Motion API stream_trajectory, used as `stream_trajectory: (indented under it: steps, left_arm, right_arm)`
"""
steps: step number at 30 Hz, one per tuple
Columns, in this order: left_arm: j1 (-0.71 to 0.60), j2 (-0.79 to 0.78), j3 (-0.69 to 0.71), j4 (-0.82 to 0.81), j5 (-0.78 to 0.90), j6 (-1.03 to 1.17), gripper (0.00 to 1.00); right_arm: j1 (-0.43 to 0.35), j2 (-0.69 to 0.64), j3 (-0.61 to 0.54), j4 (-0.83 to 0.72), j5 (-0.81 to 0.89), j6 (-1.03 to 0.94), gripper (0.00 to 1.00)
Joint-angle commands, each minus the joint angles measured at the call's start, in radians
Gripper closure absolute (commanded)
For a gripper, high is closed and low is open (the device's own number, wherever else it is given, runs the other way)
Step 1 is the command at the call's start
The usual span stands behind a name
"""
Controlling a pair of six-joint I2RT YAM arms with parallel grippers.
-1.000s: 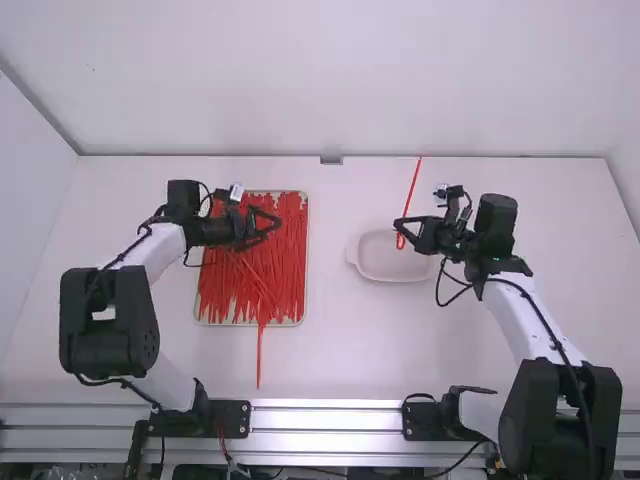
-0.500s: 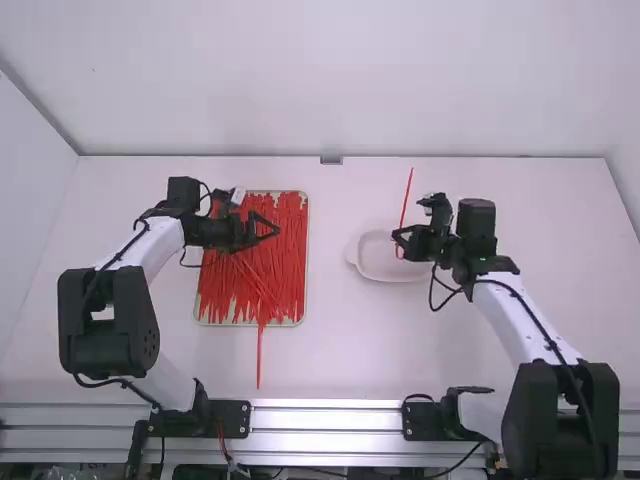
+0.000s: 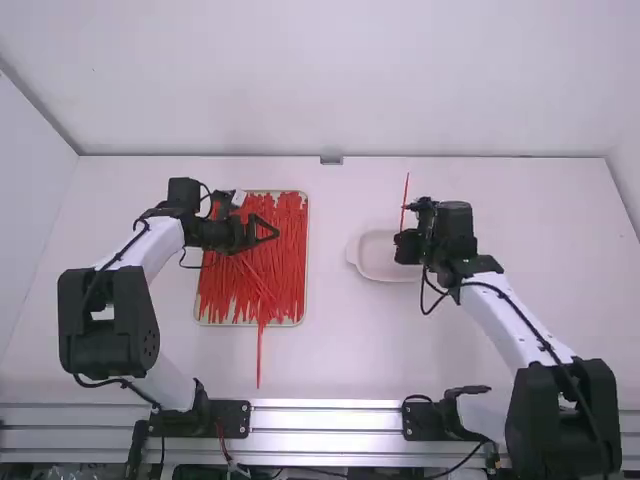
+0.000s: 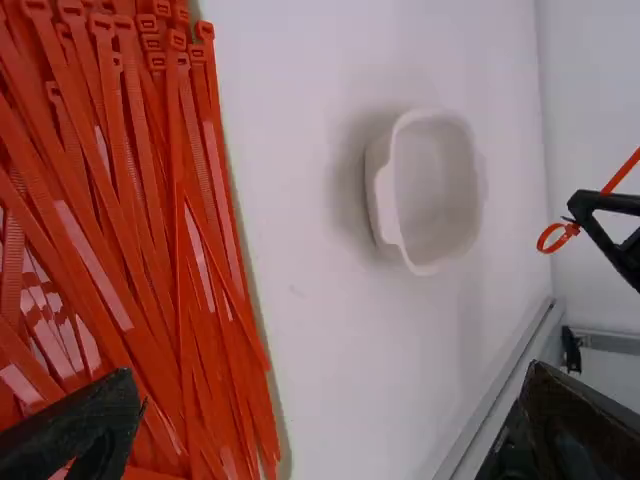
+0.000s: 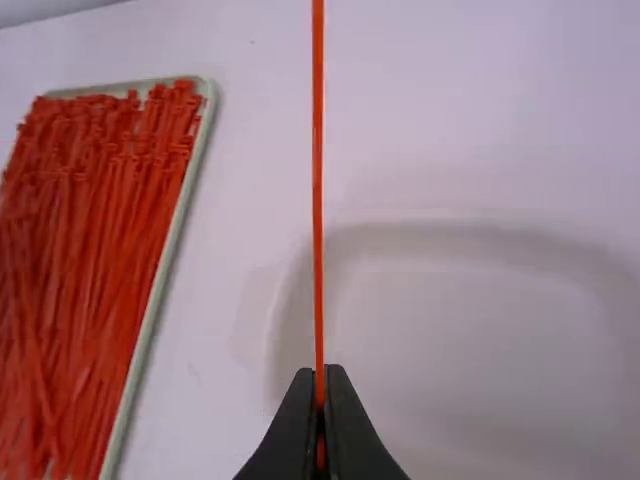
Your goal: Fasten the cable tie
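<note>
Red cable tie, small closed loop, straight tail, in right gripper

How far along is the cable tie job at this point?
Done: the red cable tie already forms a small closed loop. In hand: the right end effector is shut on it over the white dish. Left: the dish looks empty, so dropping it in is not yet done; the left end effector hangs open over the tray of loose ties.
</note>
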Motion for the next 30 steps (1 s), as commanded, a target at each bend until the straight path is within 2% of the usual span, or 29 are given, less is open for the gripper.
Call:
stream_trajectory:
  steps: [1, 13, 30]
  left_arm:
    - [0.0, -0.017, 0.02, -0.005, 0.008, 0.021, 0.01]
    - [0.0, -0.017, 0.02, -0.022, 0.007, 0.022, 0.01]
    - [0.0, -0.017, 0.019, -0.041, -0.015, 0.039, 0.01]
  right_arm:
    - [0.014, -0.006, 0.024, -0.001, 0.094, 0.017, 1.0]
    - [0.013, 0.024, 0.024, -0.019, 0.123, 0.019, 1.0]
    - [0.014, 0.181, 0.024, 0.056, 0.119, 0.019, 1.0]
